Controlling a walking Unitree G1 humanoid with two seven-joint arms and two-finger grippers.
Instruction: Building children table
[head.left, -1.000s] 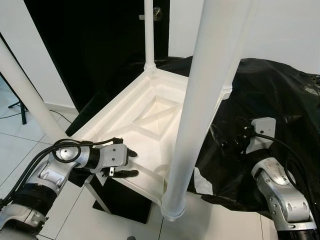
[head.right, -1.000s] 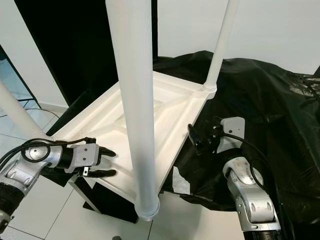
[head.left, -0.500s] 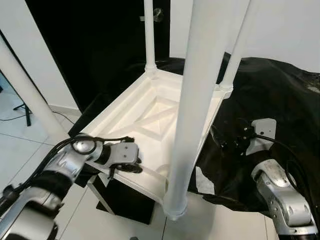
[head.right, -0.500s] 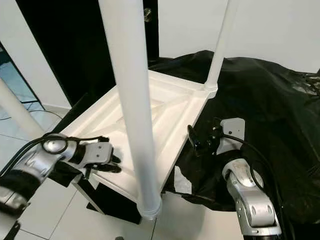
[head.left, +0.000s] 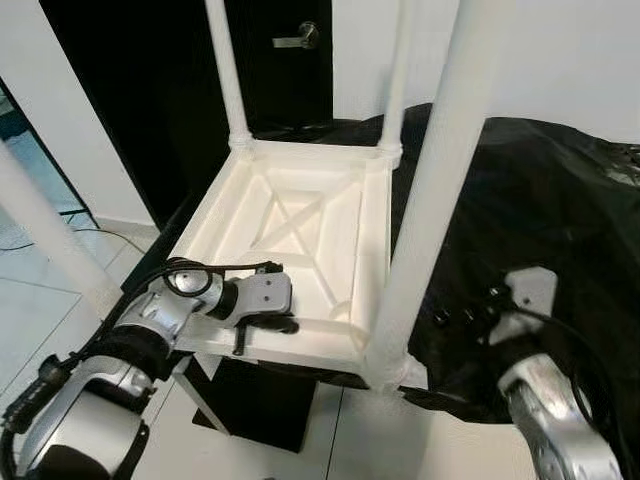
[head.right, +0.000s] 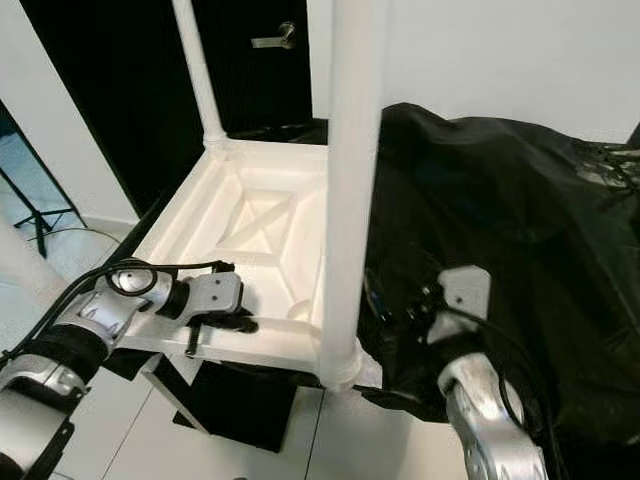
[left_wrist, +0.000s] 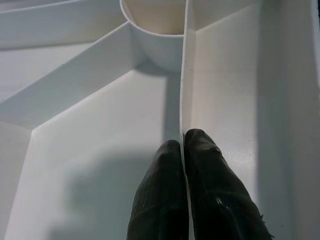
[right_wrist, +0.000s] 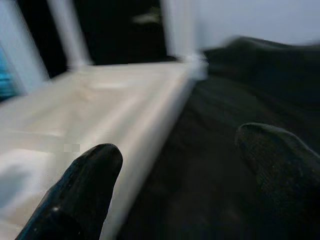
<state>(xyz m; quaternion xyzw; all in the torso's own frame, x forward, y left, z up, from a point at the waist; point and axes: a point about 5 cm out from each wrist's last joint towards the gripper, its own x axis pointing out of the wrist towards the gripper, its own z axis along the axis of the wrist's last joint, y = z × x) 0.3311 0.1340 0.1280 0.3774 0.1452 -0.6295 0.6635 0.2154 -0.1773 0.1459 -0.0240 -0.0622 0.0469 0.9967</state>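
Table (head.left: 300, 215) rib pinched between left fingers (left_wrist: 167, 165)

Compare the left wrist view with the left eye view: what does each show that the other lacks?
Left wrist: the left gripper pinching a thin rib of the tabletop, jaws shut on it, and a round socket ahead. Left eye: the legs standing upward, the black sheet, the door handle and the right gripper. Both: the white upturned tabletop.

legs (head.left: 440, 180) cut off at top | R wrist view blurred | door handle (head.left: 297, 40) soft
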